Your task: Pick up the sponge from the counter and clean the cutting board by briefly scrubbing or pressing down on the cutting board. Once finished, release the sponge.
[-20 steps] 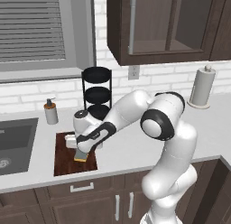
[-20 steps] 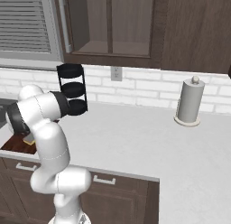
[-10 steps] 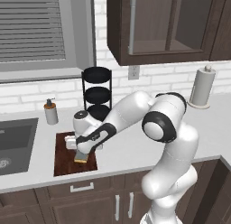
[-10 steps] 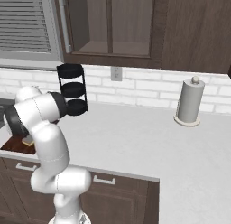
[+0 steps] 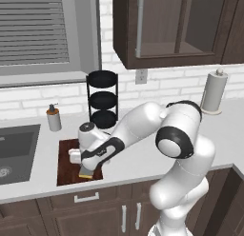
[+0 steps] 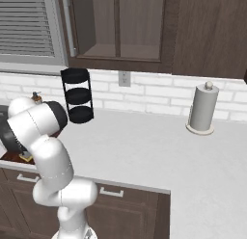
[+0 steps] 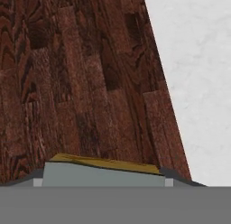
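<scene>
Reddish-brown wood of the cutting board (image 5: 68, 161) is seen at the lower left of the left base view, flat on the pale worktop (image 5: 138, 156). Compared with half a second earlier, the gripper (image 5: 86, 172) has been brought lower and nearer the board's front edge. The sponge (image 5: 86, 173) is gripped between the jaws, its yellow layer down on the board. In the hand view the board's streaky grain (image 7: 81, 83) and the sponge's yellow edge (image 7: 106, 163) are shown close up; in the right base view the board (image 6: 14, 156) is mostly covered by the arm. No writing can be read.
</scene>
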